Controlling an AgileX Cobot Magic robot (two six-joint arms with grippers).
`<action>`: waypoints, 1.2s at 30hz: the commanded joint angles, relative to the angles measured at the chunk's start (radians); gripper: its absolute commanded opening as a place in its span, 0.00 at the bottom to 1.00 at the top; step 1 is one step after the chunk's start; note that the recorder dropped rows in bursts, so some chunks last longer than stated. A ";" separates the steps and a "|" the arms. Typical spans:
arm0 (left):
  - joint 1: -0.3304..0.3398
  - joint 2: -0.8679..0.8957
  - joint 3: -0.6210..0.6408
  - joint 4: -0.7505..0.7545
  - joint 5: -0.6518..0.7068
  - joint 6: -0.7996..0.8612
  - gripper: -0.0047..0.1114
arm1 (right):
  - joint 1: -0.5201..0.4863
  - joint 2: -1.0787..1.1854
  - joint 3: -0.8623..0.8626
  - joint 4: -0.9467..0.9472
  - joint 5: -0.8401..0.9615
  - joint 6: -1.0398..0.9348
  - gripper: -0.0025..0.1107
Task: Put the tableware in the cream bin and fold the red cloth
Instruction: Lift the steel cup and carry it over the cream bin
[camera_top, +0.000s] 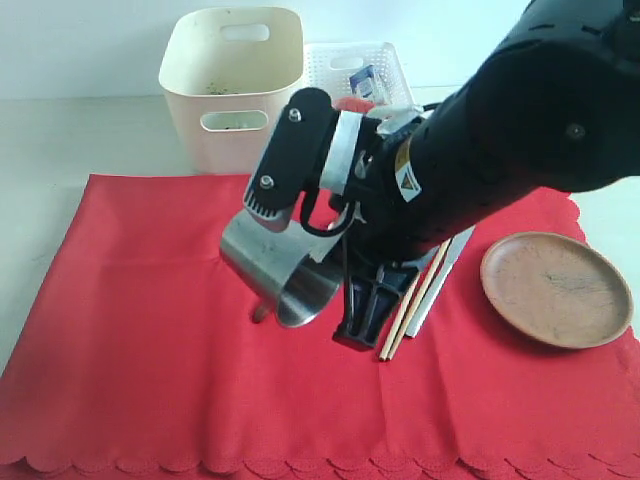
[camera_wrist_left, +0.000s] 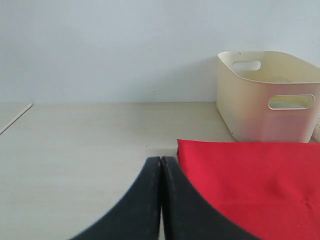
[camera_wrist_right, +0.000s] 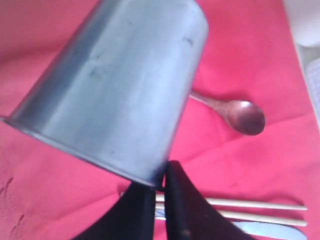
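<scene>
Right claw (camera_wrist_right: 161, 176) pinches smooth, tapered steel cup (camera_wrist_right: 115, 85).

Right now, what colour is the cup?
Silver-grey steel, unpatterned; the cup shows best in the right wrist view.

Tilted steel cup (camera_top: 272, 265) in right tool (camera_top: 354, 318)

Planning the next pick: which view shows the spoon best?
Right wrist view: the wooden spoon shows its bowl and some handle beside the steel cup. The exterior view hides most of it behind that cup; the left wrist view shows none.
</scene>
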 joint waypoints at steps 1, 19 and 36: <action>0.002 -0.005 0.003 0.000 -0.004 -0.006 0.06 | 0.000 -0.009 -0.053 -0.034 -0.042 0.016 0.02; 0.002 -0.005 0.003 0.000 -0.004 -0.006 0.06 | -0.102 -0.007 -0.147 -0.205 -0.201 0.169 0.02; 0.002 -0.005 0.003 0.000 -0.004 -0.006 0.06 | -0.292 0.175 -0.198 -0.177 -0.449 0.185 0.02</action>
